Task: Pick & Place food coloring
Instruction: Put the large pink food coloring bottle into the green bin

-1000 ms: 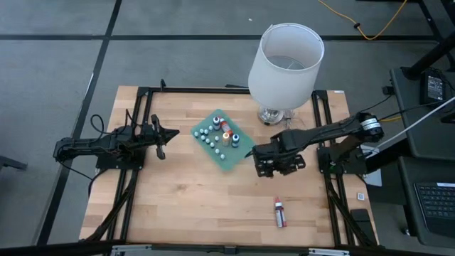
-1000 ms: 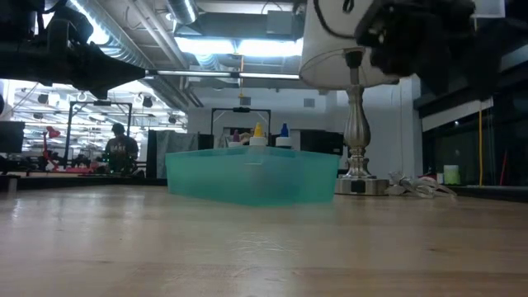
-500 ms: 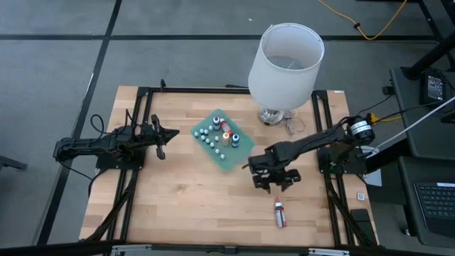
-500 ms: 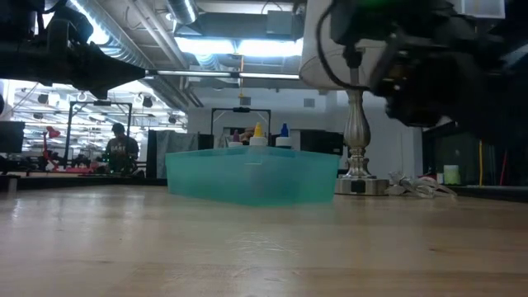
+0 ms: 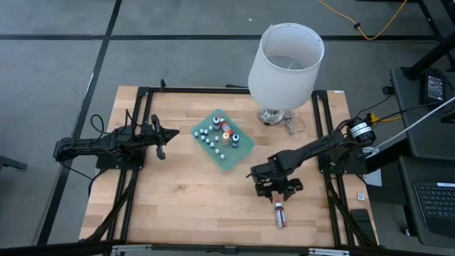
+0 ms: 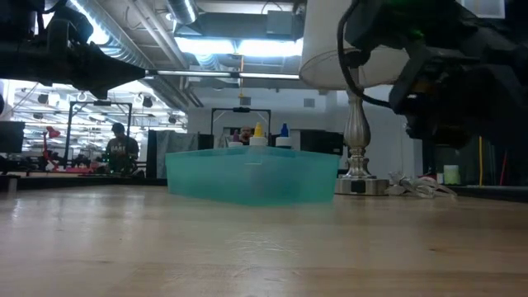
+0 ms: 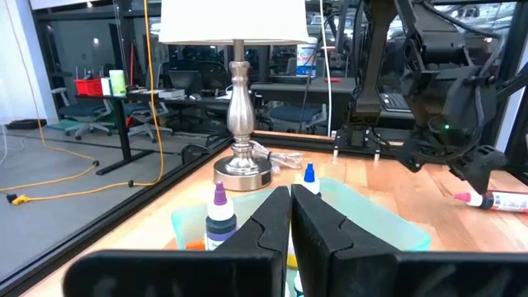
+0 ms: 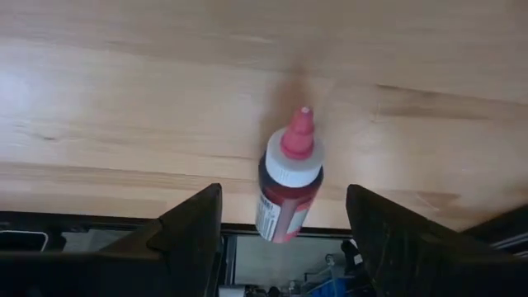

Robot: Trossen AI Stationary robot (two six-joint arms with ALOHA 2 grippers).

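A red dropper bottle (image 5: 280, 213) lies on its side on the wooden table, near the near edge. In the right wrist view this red bottle (image 8: 289, 186) has its cap pointing up the picture. My right gripper (image 5: 277, 189) hovers just above it, open, its fingers (image 8: 194, 223) standing wide on either side without touching. The other small bottles stand upright in the green tray (image 5: 231, 158), except a red one lying on its side; a purple-capped one (image 7: 219, 216) and a blue-capped one (image 7: 308, 176) show in the left wrist view. My left gripper (image 5: 162, 139) waits shut to the left of the tray.
A lamp with a large white shade (image 5: 286, 62) stands on a silver base (image 5: 273, 115) at the far edge, right of the tray. Its cord (image 5: 293, 126) lies beside the base. Black frame rails (image 5: 334, 206) run along the table's sides. Bare wood lies between tray and near edge.
My right gripper has moved from beside the tray's right corner toward the table's near edge and now hangs over the lying red bottle. The bottle and the tray have stayed where they were.
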